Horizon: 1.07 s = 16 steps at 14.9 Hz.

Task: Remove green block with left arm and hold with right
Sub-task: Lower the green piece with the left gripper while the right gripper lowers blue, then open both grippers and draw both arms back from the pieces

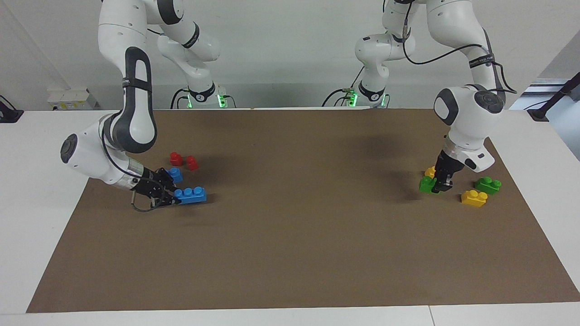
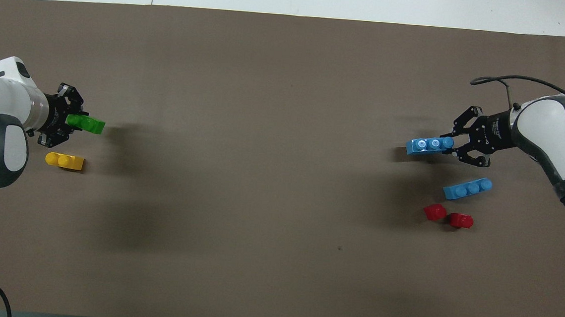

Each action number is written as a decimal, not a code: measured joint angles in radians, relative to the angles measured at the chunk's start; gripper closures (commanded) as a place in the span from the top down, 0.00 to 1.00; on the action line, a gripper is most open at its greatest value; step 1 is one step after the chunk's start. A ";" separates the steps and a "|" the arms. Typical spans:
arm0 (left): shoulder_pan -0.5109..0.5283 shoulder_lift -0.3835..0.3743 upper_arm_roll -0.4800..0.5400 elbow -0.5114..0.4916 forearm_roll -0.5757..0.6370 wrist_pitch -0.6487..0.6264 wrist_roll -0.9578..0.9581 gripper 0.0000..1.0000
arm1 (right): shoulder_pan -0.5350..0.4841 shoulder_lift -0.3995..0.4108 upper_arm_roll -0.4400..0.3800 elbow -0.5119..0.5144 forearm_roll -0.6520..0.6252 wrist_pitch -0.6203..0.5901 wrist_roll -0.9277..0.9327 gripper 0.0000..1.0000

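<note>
Even, bright light falls from above on the mat (image 1: 290, 253). Shadows are soft and blurred: broad dim patches lie on the mat near its middle, and in the overhead view a wide one sits toward the robots' edge. Small darker shadows lie close beside the blue brick (image 1: 192, 195) and the green block (image 1: 426, 184). The white table (image 1: 41, 213) shows no harsh glare. Both views are sharp enough to read brick studs, with no motion blur on the arms. Table edges run nearly straight, with little bending at the corners
</note>
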 measured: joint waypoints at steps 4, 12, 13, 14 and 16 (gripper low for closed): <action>0.036 0.053 0.000 0.003 0.000 0.066 0.025 0.00 | 0.000 0.023 0.001 -0.019 0.000 0.036 -0.028 0.00; 0.037 0.129 -0.005 0.028 0.000 0.114 0.088 0.83 | 0.008 -0.001 0.003 -0.010 0.000 -0.016 -0.030 1.00; 0.037 0.129 -0.005 0.029 0.000 0.114 0.101 1.00 | 0.008 -0.017 0.004 -0.004 0.000 -0.038 -0.030 1.00; 0.038 0.132 -0.005 0.029 0.000 0.115 0.110 1.00 | 0.006 -0.037 0.003 0.004 0.000 -0.069 -0.030 1.00; 0.042 0.147 -0.002 0.029 0.000 0.123 0.122 1.00 | -0.002 -0.085 -0.005 0.033 -0.008 -0.155 -0.030 1.00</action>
